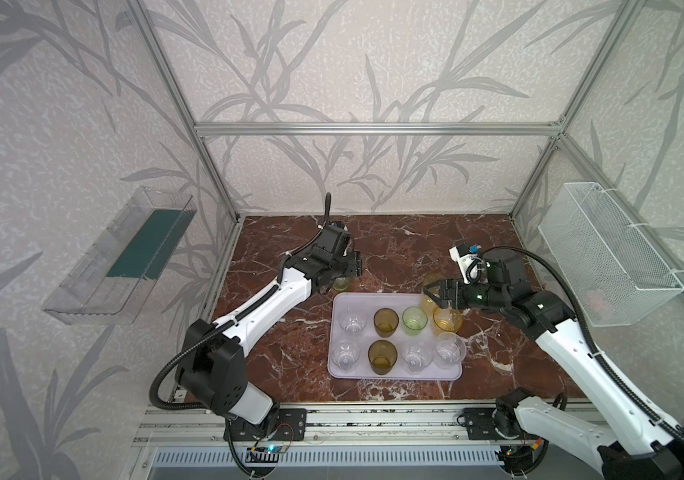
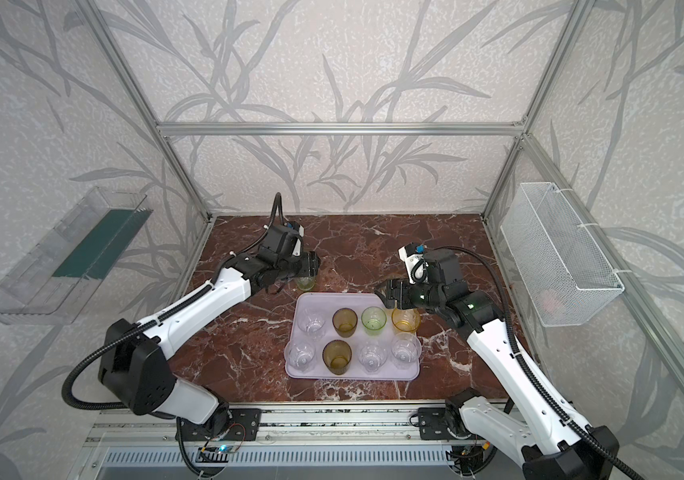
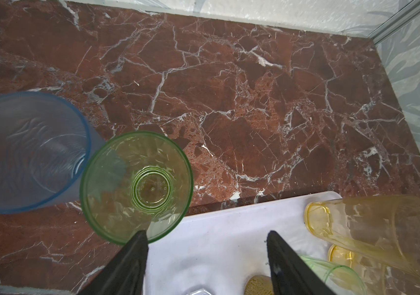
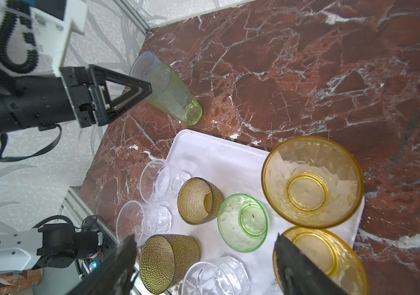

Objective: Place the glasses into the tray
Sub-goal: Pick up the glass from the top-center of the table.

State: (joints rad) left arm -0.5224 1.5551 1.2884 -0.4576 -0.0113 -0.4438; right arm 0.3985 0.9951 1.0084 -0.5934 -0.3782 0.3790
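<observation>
In both top views, the tray (image 1: 373,300) sits in the middle of the table with eight short glasses and a tall yellow tumbler (image 1: 435,279) in it. The tall green tumbler (image 1: 340,285) stands upright on the table, just past the tray's far left corner. My left gripper (image 1: 338,277) hangs right over it. My right gripper (image 1: 430,293) hovers wide and empty over the tray's far right corner.

In the left wrist view, the left gripper (image 3: 206,235) has its jaws apart and holds nothing. One finger (image 3: 138,245) lies across the green tumbler's (image 3: 137,186) rim. The other is out over the tray (image 3: 216,245). I cannot tell if the first finger is inside the glass or only above it. A blue-grey tumbler (image 3: 25,153) stands right beside the green one.

In the right wrist view, the left finger tip is at the green tumbler's (image 4: 173,97) rim, with the blue-grey one (image 4: 142,61) behind it.

I think the job now is to grab the green tumbler. It is tall and may tip, so I should close slowly on its wall. Then I should lift straight up, not bump the blue-grey one, and set it on the bare far strip of the tray (image 4: 216,158).
</observation>
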